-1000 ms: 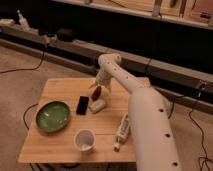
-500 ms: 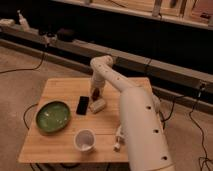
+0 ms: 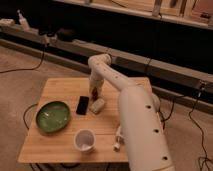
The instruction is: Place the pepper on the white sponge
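The pepper (image 3: 93,94) is a small dark red piece at the middle of the wooden table (image 3: 60,87), just behind the white sponge (image 3: 97,105). My gripper (image 3: 93,92) points straight down from the white arm and is shut on the pepper, whose upper part is hidden by the fingers. The sponge is a small cream block lying at a slant, a short way in front of the gripper and apart from it.
A flat black slab (image 3: 82,105) lies left of the sponge. A green plate (image 3: 52,116) sits at the left front and a white cup (image 3: 84,140) near the front edge. A small pale object (image 3: 118,138) lies beside my arm at the right front. Cables run along the floor.
The fingers have closed on the pepper. The gripper has sunk a little and the arm's big link has swung nearer.
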`<state>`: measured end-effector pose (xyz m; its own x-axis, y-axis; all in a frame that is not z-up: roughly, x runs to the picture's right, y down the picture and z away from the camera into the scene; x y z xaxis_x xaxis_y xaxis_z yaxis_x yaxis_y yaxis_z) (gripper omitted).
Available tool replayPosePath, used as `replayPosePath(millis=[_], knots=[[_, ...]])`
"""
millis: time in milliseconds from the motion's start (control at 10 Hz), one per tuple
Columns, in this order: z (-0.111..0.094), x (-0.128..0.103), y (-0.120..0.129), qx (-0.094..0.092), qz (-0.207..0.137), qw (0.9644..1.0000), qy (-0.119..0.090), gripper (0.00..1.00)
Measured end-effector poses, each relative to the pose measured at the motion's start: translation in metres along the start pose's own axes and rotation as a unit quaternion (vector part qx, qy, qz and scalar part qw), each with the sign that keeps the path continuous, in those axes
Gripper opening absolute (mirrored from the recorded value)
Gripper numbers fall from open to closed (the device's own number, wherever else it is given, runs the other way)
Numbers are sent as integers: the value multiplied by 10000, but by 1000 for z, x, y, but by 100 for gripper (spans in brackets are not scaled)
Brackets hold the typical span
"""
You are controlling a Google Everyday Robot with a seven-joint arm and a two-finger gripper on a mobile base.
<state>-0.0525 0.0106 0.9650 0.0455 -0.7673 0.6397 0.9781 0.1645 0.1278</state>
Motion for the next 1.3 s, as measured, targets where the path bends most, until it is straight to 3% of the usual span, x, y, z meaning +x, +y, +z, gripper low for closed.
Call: replayPosePath(millis=[200, 300, 500, 700, 900, 1100, 1300], knots=[[-30, -1, -5, 139, -153, 9996, 201, 13], [-42, -14, -8, 226, -270, 9993, 152, 13], [-37, -54, 2, 114, -346, 9989, -301, 13], [-26, -88, 23, -110, -239, 9971, -719, 13], [-20, -99, 46, -237, 72, 9961, -847, 15], [-19, -93, 48, -212, 164, 9968, -748, 32], [-21, -85, 33, -92, 45, 9983, -567, 52]])
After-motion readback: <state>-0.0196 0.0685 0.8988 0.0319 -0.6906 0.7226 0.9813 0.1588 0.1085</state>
